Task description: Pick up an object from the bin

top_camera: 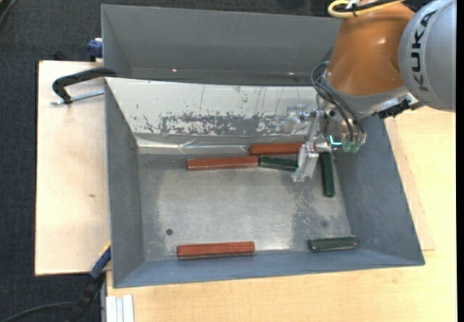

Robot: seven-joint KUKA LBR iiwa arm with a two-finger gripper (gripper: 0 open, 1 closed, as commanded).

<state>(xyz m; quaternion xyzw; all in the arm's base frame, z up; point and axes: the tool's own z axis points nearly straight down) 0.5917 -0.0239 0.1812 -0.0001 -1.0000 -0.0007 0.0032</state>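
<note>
Where the gripper (303, 165) hangs low near the far right corner of the bin (217, 38), the thing nearest beneath it is a dark green stick (278, 163) lying flat on the bin's floor. Its long axis runs parallel to the far edge. Its right end passes under the gripper, so the rest of it points away toward the bin's left side. I cannot tell whether the gripper is wide, narrow or closed on that end, because its metal parts overlap the stick there.

I judge that the coming move turns on this offset. The gripper sits over 1 end of the stick, not its middle, so a lift from here could let the free left end sag or swing.

Just right of the gripper lies an upright green stick (328, 175), crosswise to the first, its long axis running from the far edge toward the near edge. A long brown stick (222, 163) lies in line with the first green one, at or touching its left end. Another long brown stick (274, 148), partly hidden by the gripper, lies just behind them at the foot of the far wall. Well apart, along the near edge, lie a near brown stick (215, 249) and a near green stick (333, 244) by the near right corner.
</note>
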